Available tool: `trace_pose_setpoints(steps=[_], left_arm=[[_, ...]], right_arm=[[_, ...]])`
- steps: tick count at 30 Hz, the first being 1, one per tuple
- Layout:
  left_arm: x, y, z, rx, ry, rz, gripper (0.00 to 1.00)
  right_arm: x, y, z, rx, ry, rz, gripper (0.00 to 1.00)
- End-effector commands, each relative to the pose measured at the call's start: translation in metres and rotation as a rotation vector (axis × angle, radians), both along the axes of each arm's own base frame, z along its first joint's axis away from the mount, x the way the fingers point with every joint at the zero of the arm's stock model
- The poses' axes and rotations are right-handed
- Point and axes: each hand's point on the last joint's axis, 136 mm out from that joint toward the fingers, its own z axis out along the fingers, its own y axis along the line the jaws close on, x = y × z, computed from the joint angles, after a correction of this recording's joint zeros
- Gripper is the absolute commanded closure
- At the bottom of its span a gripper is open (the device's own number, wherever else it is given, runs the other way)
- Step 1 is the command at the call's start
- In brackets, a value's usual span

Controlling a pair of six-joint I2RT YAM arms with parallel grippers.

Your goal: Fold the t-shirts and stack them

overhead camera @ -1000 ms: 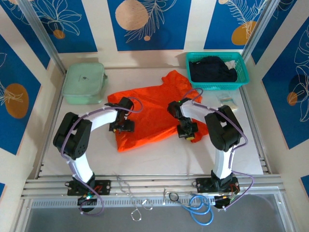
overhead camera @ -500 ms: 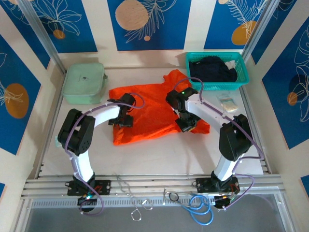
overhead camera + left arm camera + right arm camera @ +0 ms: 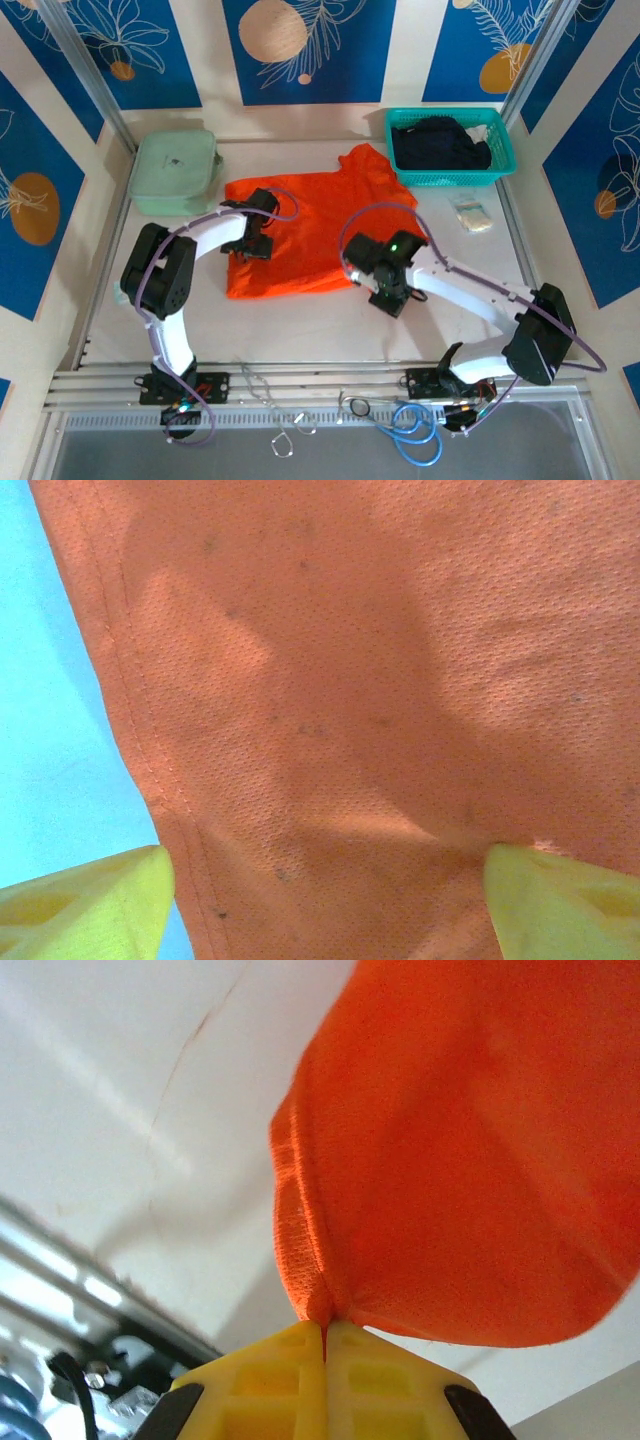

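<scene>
Orange t-shirt (image 3: 300, 225) cloth is pinched at a bunched edge in the tightly closed right hand (image 3: 323, 1332), seemingly to lift that edge off the table (image 3: 300, 325), while the wide-spread, empty left hand (image 3: 325, 900) straddles the hem beneath it, probably to pin it.
</scene>
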Motion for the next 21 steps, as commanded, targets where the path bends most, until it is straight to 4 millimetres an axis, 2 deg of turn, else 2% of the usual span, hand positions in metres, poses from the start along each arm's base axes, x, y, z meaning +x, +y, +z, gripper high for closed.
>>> trace_pose_setpoints(steps=[1, 3, 5, 14, 16, 18, 19, 21], left_arm=[[0.0, 0.006, -0.001, 0.031, 0.02, -0.007, 0.19], [0.0, 0.006, -0.002, 0.031, 0.02, -0.009, 0.19], [-0.001, 0.007, -0.002, 0.037, 0.024, -0.014, 0.19], [0.0, 0.007, -0.003, 0.045, 0.026, -0.031, 0.18], [0.0, 0.007, -0.003, 0.048, 0.027, -0.036, 0.17], [0.0, 0.008, -0.002, 0.051, 0.025, -0.04, 0.16], [0.0, 0.008, -0.002, 0.051, 0.026, -0.043, 0.16], [0.002, 0.007, 0.0, 0.05, 0.021, -0.044, 0.15]], right_arm=[[-0.023, -0.008, -0.016, -0.04, 0.103, 0.154, 1.0], [-0.033, -0.013, -0.029, -0.089, 0.148, 0.215, 1.0], [-0.033, -0.021, -0.039, -0.153, 0.159, 0.253, 1.0], [0.011, -0.032, -0.056, -0.345, 0.048, 0.28, 0.99], [0.023, -0.036, -0.056, -0.386, 0.024, 0.266, 0.89], [0.034, -0.037, -0.052, -0.391, -0.008, 0.24, 0.57], [0.039, -0.038, -0.048, -0.385, -0.026, 0.221, 0.51], [0.044, -0.038, -0.039, -0.353, -0.06, 0.193, 0.47]])
